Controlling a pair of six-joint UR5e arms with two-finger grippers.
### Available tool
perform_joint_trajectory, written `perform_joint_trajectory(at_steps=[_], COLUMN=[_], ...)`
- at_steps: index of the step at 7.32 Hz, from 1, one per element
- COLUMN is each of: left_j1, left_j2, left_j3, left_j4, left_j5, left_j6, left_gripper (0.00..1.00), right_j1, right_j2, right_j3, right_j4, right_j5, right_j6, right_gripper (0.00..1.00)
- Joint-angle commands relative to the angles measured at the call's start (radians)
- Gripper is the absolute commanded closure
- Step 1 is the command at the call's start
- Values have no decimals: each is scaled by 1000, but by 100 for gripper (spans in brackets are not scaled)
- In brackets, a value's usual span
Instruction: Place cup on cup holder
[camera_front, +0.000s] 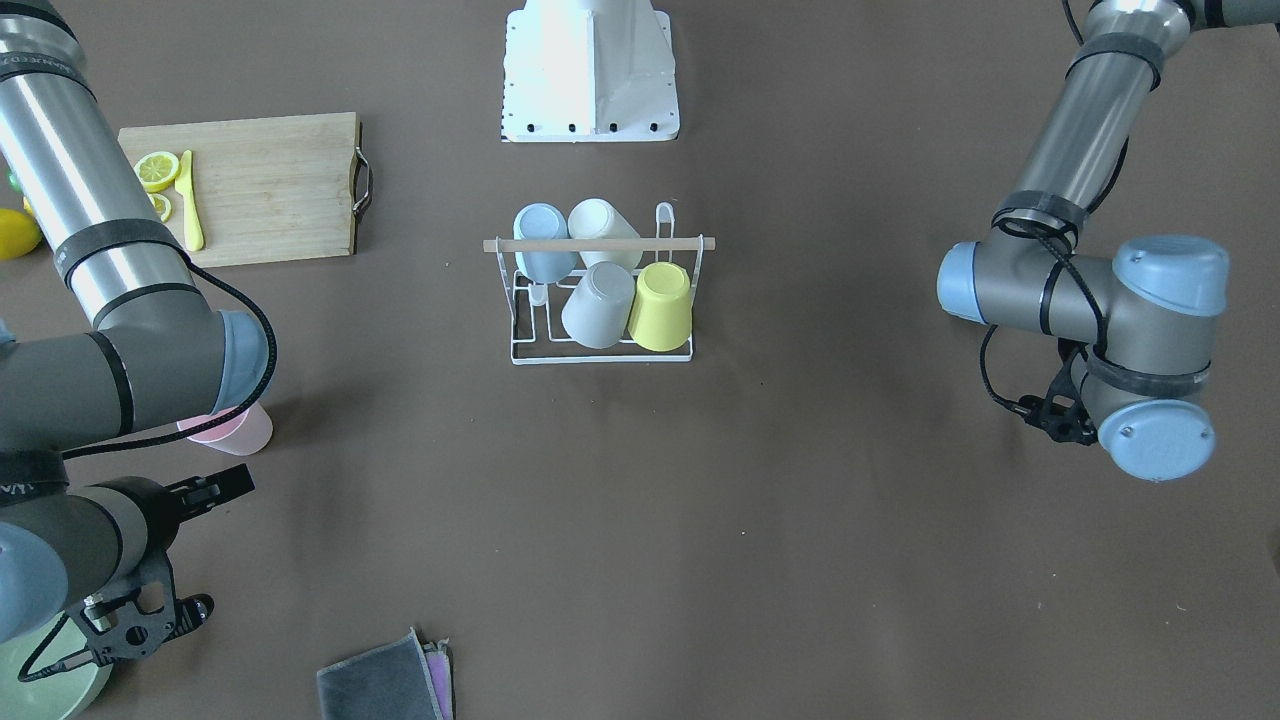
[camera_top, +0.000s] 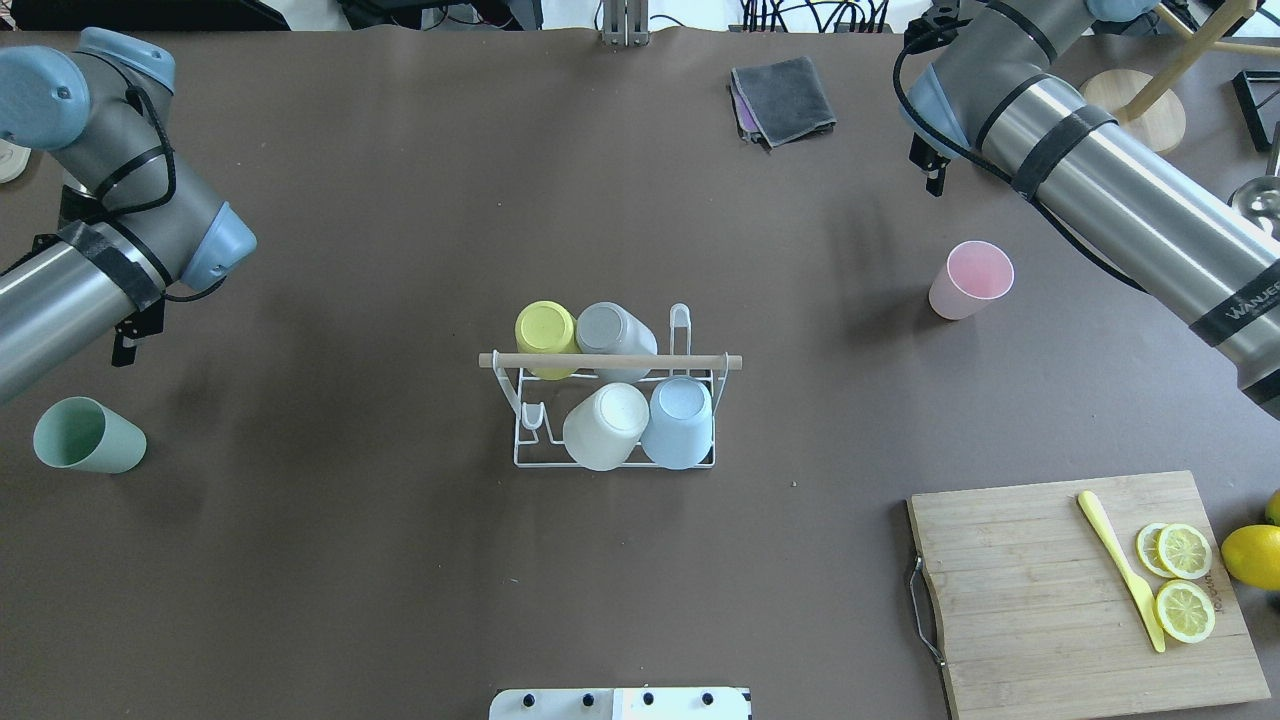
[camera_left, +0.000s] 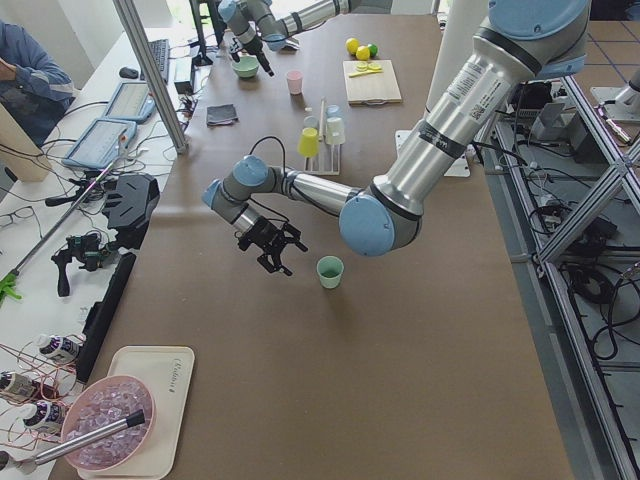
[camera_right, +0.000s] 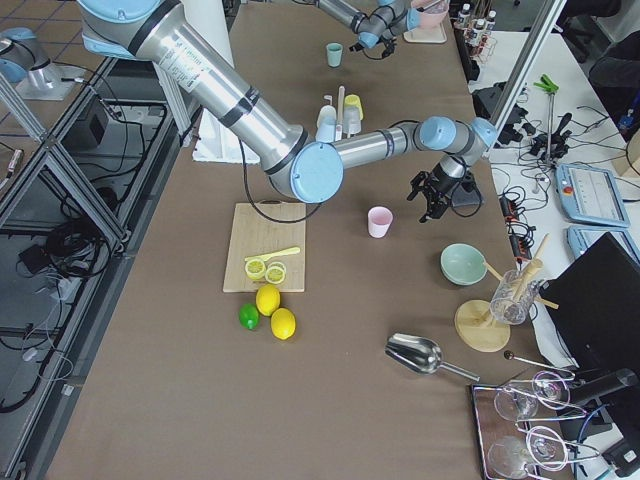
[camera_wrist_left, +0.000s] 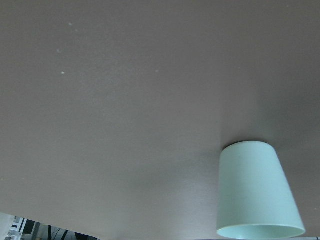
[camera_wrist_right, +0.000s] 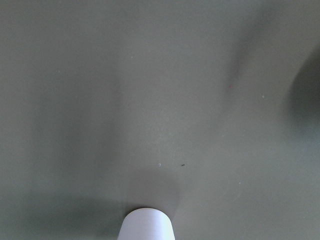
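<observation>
Standing at the table's middle, the cup holder (camera_top: 610, 361) is already carrying four upturned cups: the yellow cup (camera_top: 545, 330) and grey cup (camera_top: 612, 330) on its far row, the white cup (camera_top: 605, 425) and blue cup (camera_top: 680, 420) on its near row. Two pegs are showing bare, one (camera_top: 680, 325) beside the grey cup and one (camera_top: 530, 418) beside the white cup.

Two loose cups are waiting mouth-up, well apart from the rack: the pink cup (camera_top: 972, 277) on the robot's right and the green cup (camera_top: 85, 437) on its left. The right gripper (camera_front: 220, 487) is hanging near the pink cup and the left gripper (camera_left: 272, 247) near the green one. Neither is holding anything, and both pairs of fingers are parted wide.

Judging from this, the trouble is lying ahead. A finger nudging a light cup's wall could be tipping or skidding it away. Either cup also needs inverting, and both free pegs are sitting tight against seated cups and under the wooden rod. A crooked descent could be knocking a neighbour off or shoving the light rack sideways.
</observation>
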Motion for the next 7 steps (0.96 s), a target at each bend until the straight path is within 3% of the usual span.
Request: perform_joint_trajectory(at_steps=[1, 2, 4, 7], left_j1=[58, 85, 110, 136], left_j2=[-3, 0, -6, -2], left_j3=[5, 5, 23, 23], left_j4=[38, 40, 31, 17], left_j5=[-3, 8, 159, 134], left_j6=[-38, -38, -35, -41], left_gripper=[2, 2, 2, 2], right_j1=[-27, -38, -52, -58], right_j2=[44, 63, 90, 127], right_j3=[-81, -111, -185, -286], right_j4=[-19, -17, -17, -17], right_j5=[9, 7, -6, -58], right_j6=[-13, -14, -36, -109], right_gripper=[0, 0, 0, 0])
